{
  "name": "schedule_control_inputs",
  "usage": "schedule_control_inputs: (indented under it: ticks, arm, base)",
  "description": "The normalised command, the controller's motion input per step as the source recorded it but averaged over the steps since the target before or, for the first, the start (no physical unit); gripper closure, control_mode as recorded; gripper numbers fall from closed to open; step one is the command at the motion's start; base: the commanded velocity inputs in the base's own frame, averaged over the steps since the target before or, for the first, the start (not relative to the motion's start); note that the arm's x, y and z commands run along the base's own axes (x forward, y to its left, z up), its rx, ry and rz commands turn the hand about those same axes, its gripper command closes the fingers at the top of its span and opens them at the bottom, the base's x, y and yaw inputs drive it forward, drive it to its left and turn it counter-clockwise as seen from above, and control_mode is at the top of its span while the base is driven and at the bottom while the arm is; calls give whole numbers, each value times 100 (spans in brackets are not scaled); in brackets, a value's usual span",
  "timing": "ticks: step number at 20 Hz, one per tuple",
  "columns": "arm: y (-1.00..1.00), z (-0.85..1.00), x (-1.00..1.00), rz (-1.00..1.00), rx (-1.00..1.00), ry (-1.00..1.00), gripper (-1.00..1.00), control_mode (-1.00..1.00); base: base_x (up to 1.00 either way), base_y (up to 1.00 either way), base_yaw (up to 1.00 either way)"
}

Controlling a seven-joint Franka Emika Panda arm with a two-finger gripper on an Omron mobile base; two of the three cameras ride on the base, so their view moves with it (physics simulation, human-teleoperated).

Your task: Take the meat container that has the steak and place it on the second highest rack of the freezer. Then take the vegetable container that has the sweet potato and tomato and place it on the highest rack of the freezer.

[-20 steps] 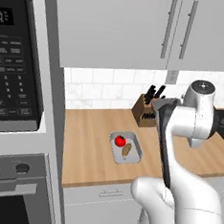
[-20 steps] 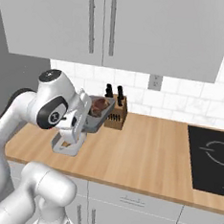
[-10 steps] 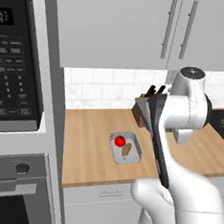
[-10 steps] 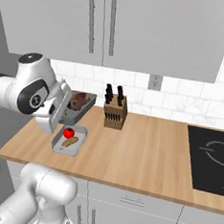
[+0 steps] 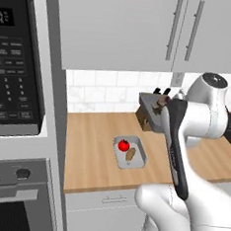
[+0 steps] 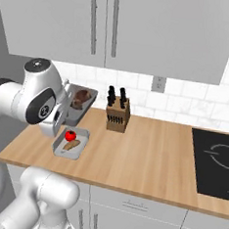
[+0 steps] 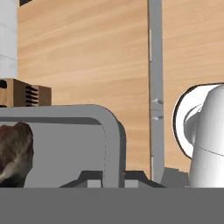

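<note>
Jaws pinch the rim of the meat tray (image 6: 79, 102) holding the steak (image 6: 80, 98), lifted above the counter (image 6: 147, 158) near the vegetable tray (image 6: 70, 144); next comes carrying it to the freezer's second-highest rack.

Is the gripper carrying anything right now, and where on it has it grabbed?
Yes: the shallow grey meat tray with the dark brown steak is lifted off the wooden counter, the jaws shut on its rim at one end.
</note>
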Motion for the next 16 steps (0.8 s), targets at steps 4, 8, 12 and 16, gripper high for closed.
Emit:
schedule_control_inputs:
  ticks: [4, 8, 12, 16]
  arm:
    - [0, 6, -3, 0, 0, 0, 100, -100]
    - [0, 13, 0, 0, 0, 0, 100, -100]
    - [0, 4, 0, 0, 0, 0, 100, -100]
    - [0, 0, 0, 0, 0, 0, 100, 100]
  base:
    - [0, 0, 0]
    - [0, 0, 0]
    - [0, 0, 0]
    - [-1, 0, 0]
